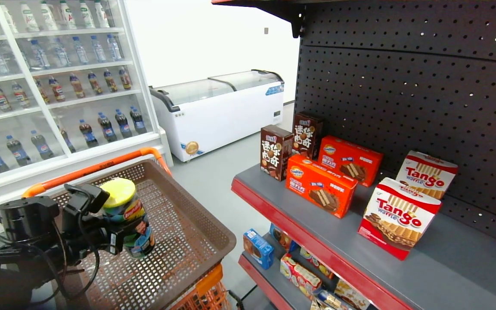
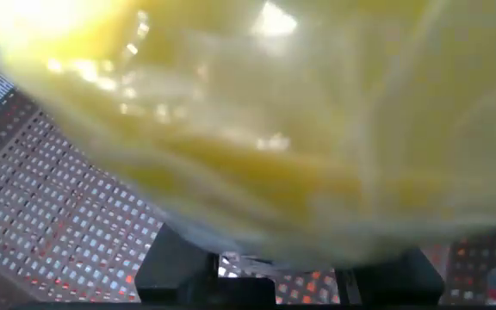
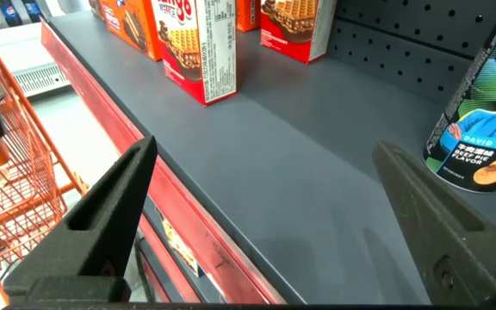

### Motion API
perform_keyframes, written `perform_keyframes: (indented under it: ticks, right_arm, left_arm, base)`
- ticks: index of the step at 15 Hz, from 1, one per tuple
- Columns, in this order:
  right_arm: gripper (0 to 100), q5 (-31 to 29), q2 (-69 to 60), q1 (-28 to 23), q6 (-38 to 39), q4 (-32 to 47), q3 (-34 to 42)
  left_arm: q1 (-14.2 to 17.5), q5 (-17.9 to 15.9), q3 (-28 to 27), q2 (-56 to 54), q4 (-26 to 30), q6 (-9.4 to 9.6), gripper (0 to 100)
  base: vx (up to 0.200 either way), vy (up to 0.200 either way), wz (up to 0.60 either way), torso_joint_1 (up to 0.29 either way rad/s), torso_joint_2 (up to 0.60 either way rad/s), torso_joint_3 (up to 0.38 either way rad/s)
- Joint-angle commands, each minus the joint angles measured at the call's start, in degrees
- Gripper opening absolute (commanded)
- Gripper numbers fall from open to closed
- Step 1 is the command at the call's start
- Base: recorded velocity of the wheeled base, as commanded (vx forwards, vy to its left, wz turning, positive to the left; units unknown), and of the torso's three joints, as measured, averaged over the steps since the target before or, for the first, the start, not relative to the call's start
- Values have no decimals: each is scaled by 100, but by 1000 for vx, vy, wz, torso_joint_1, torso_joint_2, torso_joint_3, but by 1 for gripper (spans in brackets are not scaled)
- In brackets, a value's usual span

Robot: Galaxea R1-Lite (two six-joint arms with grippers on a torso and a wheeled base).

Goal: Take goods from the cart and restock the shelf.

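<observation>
1. The left claw (image 1: 110,219) is clamped on a can (image 1: 134,219), with one finger on either side of the body, around its middle.
2. The can hangs above the brown basket (image 1: 187,232) on the orange cart (image 1: 93,168). Its long axis is nearly upright, with the top leaning a little to the robot's left.
3. It is a round can with a yellow lid (image 1: 119,191) and a dark, busy label. In the left wrist view the lid (image 2: 274,129) is a close yellow blur over the basket mesh (image 2: 58,207).
4. The right claw (image 3: 265,232) is spread wide and holds nothing, above the bare grey shelf (image 3: 300,172).
5. A second can (image 3: 480,112) stands upright on that shelf near the right claw.
6. Farther along the shelf (image 1: 446,267) stand red-and-white boxes (image 1: 396,217), then orange boxes (image 1: 321,185) and brown boxes (image 1: 276,151).
</observation>
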Motion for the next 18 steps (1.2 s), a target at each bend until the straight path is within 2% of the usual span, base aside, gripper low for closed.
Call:
perform_keyframes:
  ticks: [1,2,3,4,5,7,12,14,15,17,18]
  right_arm:
    - [100,8,1,-7,-4,-2,0]
    - [100,-1,1,2,4,-2,0]
    - [100,-1,1,-7,-4,-2,0]
    - [100,-1,1,-7,-4,-2,0]
    - [100,-1,1,2,4,-2,0]
    - [100,8,1,2,-4,-2,0]
    - [100,-1,1,2,-4,-2,0]
    - [100,-1,1,-7,-4,-2,0]
    - [100,-1,1,2,-4,-2,0]
    - [100,8,1,-7,-4,-2,0]
    - [100,8,1,-7,4,-2,0]
  left_arm:
    - [-49,49,70,-822,251,-403,0]
    - [-49,67,34,-1147,489,-508,0]
    - [-40,102,-45,-1376,761,-517,0]
    - [-57,199,-124,-1815,1376,-526,0]
    - [-84,199,-97,-2061,1675,-534,0]
    - [-93,278,43,-2492,1921,-631,0]
    - [-93,260,26,-3652,3081,-710,0]
    - [-216,269,8,-4364,3925,-833,0]
    - [-233,269,43,-4601,4171,-921,0]
    - [-207,401,105,-5146,4496,-1229,0]
    - [-207,445,166,-5427,4786,-1273,0]
  base:
    - [0,0,0,0,0,0]
    - [0,0,0,0,0,0]
    - [0,0,0,0,0,0]
    - [0,0,0,0,0,0]
    - [0,0,0,0,0,0]
    - [0,0,0,0,0,0]
    - [0,0,0,0,0,0]
    - [0,0,0,0,0,0]
    - [0,0,0,0,0,0]
    - [0,0,0,0,0,0]
    - [0,0,0,0,0,0]
